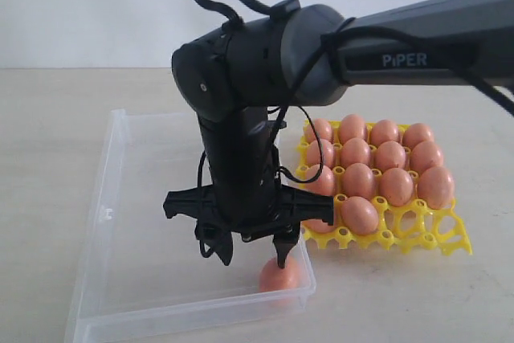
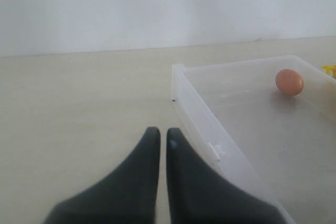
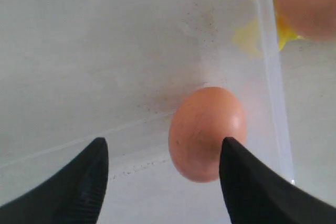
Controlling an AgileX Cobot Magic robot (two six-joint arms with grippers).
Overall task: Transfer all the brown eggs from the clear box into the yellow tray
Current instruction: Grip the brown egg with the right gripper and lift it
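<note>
Brown egg (image 1: 286,275), last one in clear box (image 1: 144,230): on the floor in the corner nearest yellow tray (image 1: 450,240), just beside the side wall. Relative to right gripper (image 1: 253,256): below, off-centre toward the tray-side fingertip and overlapped by it in the right wrist view; contact not determinable. Long axis roughly crosswise to the closing line, favourable for a grip across the narrow girth. Jaws spread wide, nothing held. Left gripper (image 2: 158,136) pressed nearly together, empty, outside the box beyond its opposite wall; right arm clearly nearer. Shift toward the wall before closing. Little room there for the outer finger; open floor on the other side. Free cups along the tray's near edge.
</note>
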